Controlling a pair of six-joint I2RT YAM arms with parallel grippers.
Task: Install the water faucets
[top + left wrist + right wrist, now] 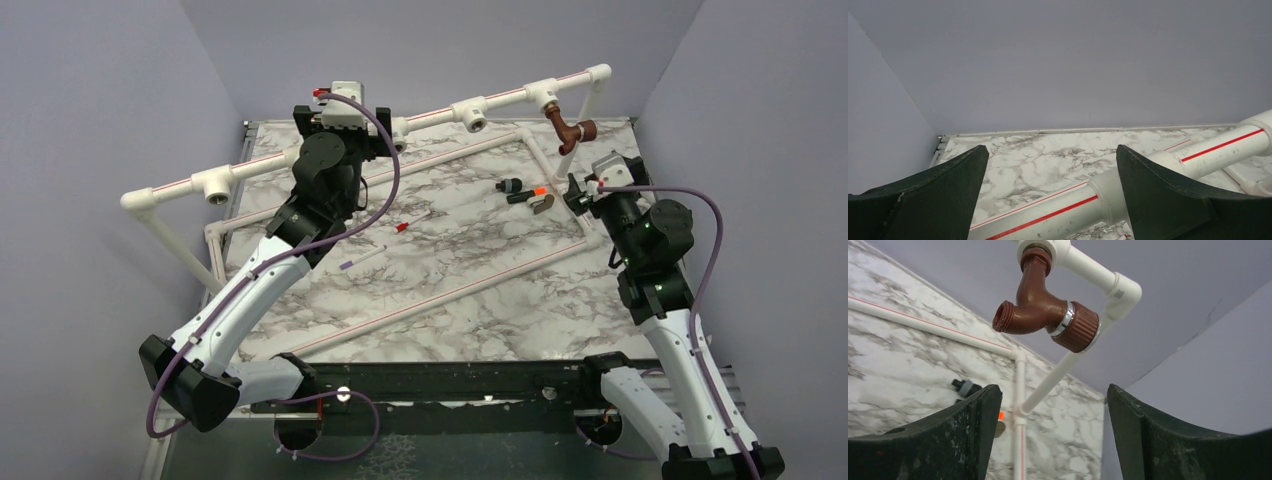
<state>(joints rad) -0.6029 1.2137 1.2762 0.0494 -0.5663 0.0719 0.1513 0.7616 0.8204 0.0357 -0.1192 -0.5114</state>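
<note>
A reddish-brown faucet hangs from the rightmost white tee of the raised pipe; in the right wrist view the faucet shows its bent spout, silvery ring and ribbed cap. My right gripper is open and empty, below and in front of the faucet, apart from it; its fingers frame the white upright pipe. My left gripper is open and empty at the raised pipe's middle; its fingers stand over the red-striped pipe.
The raised pipe carries more open tees, two between my left gripper and the faucet and one at the left. Small black and grey parts, an orange-tipped piece and two thin sticks lie on the marble table inside the low pipe frame.
</note>
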